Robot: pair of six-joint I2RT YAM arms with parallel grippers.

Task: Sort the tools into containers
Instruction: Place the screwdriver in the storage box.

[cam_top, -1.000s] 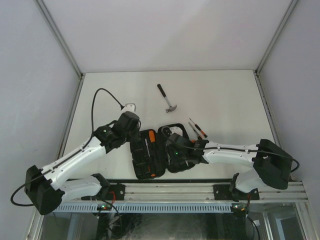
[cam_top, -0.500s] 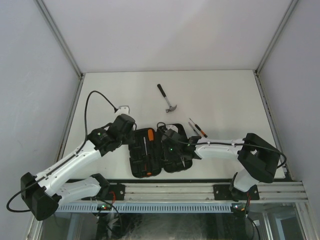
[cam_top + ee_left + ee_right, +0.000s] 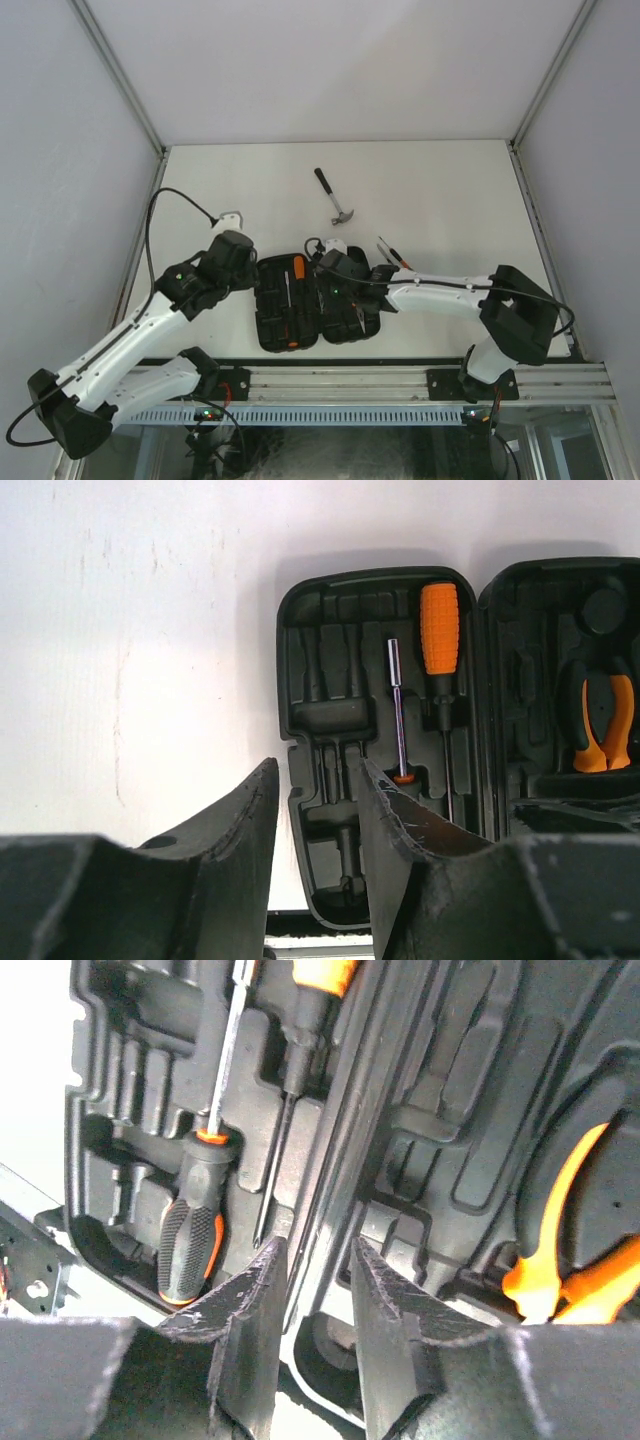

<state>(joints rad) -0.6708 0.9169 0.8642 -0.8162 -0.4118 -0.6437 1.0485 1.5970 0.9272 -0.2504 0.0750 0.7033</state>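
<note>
The black tool case point(image 3: 276, 318) lies open at the table's near middle, both halves flat. Its left half point(image 3: 330, 660) holds an orange-handled screwdriver point(image 3: 440, 626) and a slim steel shaft point(image 3: 398, 720). A black-and-orange screwdriver point(image 3: 190, 1241) also lies there. Orange-handled pliers point(image 3: 604, 726) sit in the right half. The claw hammer point(image 3: 336, 198) lies on the table behind the case, and two slim screwdrivers lie to the right of the case. My left gripper point(image 3: 315, 785) is open, well above the table near the case's left rim. My right gripper point(image 3: 315, 1255) is open over the case's hinge ridge point(image 3: 345, 1130).
Grey walls close the white table point(image 3: 450, 190) on three sides. An aluminium rail point(image 3: 400, 385) with the arm bases runs along the near edge, just below the case. The left arm's black cable point(image 3: 160, 205) loops above the table's left side.
The case has slid left and up and now lies squarer. My left gripper has drawn back left, in the air near the case's left rim. My right gripper has followed the case leftward.
</note>
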